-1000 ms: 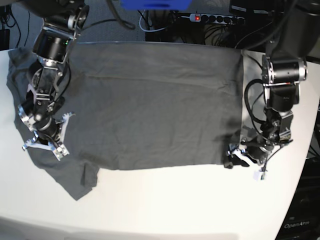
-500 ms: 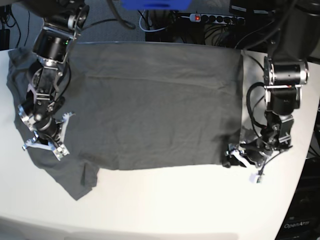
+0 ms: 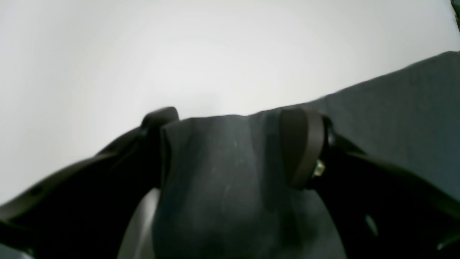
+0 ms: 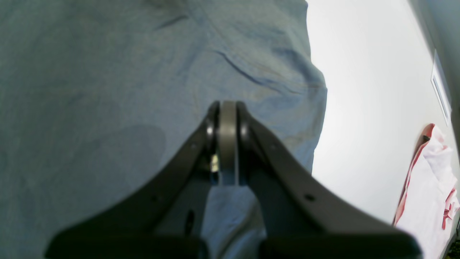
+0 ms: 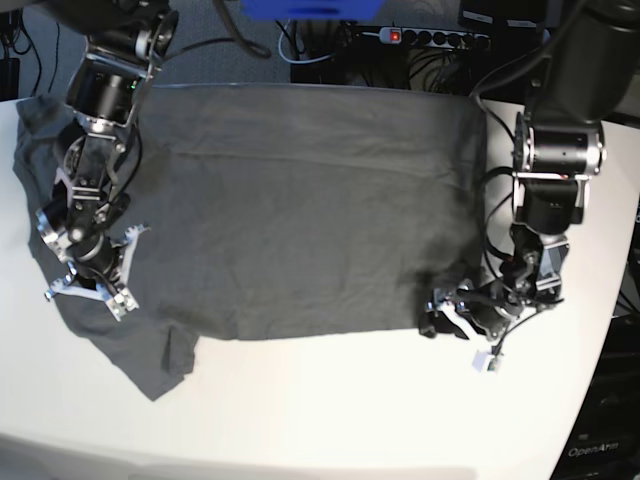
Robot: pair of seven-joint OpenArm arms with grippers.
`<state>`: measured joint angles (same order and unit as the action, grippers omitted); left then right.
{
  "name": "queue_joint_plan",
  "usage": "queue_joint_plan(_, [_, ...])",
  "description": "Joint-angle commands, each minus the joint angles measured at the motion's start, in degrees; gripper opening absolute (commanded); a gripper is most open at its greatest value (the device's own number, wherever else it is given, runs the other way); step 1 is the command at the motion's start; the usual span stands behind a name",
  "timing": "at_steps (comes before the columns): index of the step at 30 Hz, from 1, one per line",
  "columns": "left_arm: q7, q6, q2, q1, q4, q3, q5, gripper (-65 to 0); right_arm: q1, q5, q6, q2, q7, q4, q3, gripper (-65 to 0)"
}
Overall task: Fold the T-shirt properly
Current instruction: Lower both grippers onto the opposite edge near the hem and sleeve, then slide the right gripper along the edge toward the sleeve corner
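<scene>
L gripper (image 3: pixel 230 144), black plastic, jaws spread wide w/ a bunch of cloth filling the gap between them; fingers (image 3: pixel 302 147) sit either side of the fabric, but they're not yet closed on the hem corner. In base view it's at approx 4 o'clock of the cloth.

R gripper (image 4: pixel 227 144) has jaws pressed together, nothing seen between the tips, hovering low over fabric; base view puts it at approx 8 o'clock, near the sleeve.

Plain dark grey short-sleeved thin T-shirt (image 5: pixel 300 200) lies spread mostly flat on the white table (image 5: pixel 330 410), sleeve crumpled at 7 o'clock.

At 12 o'clock beyond the table edge: black power strip (image 5: pixel 430 37) w/ red switch.
</scene>
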<state>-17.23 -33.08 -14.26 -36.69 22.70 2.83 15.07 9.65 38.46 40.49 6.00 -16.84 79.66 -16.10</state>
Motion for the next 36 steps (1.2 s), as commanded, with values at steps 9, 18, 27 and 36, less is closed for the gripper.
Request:
queue_joint_plan(9, [-10.5,-0.5,0.4,0.4,-0.4,0.4,-1.8,-44.5,1.3,-0.4,-0.6,0.6,1.1,1.3,0.0,-64.9])
queue_joint_plan(18, [-10.5,-0.5,0.1,1.2,-0.4,0.4,-1.8,-62.4,1.5,-0.4,-0.6,0.6,1.1,1.3,0.0,-64.9])
queue_joint_plan(27, [-10.2,-0.5,-0.1,1.3,-0.4,0.4,-1.9,-62.5,4.1,-0.4,-0.6,1.0,1.2,1.3,0.0,-64.9])
queue_joint_plan(36, [-10.0,-0.5,-0.1,2.4,-0.4,0.4,-2.0,-62.5,12.0,-0.5,-0.5,3.8,2.9,-3.7,4.1,-64.9])
